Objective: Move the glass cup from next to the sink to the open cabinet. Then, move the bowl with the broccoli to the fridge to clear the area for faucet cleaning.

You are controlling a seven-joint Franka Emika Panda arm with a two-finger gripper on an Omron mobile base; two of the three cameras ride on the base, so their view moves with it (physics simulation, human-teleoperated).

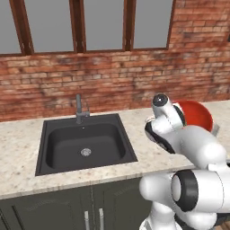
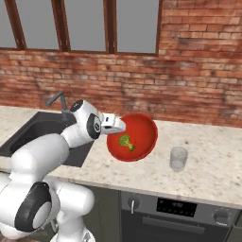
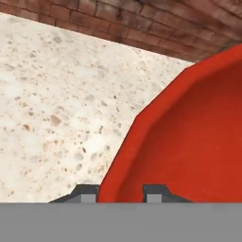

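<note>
Gripper (image 3: 120,193) straddles the red bowl's (image 2: 139,134) rim, 1 finger each side, bowl tilted above the counter (image 2: 208,172) right of the sink (image 1: 85,143); thin rim hold could slip, spilling broccoli (image 2: 125,141).

One sink (image 1: 85,143), one faucet (image 1: 80,109), one red bowl (image 2: 137,137) holding one broccoli piece (image 2: 125,141), one glass cup (image 2: 178,158).

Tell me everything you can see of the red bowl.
The bowl is round, glossy red and looks like plastic or glazed ware, with green broccoli inside. It is tilted steeply, its opening facing the right base camera, above the stone counter right of the sink. The gripper straddles its rim, a fingertip on each side.
</note>
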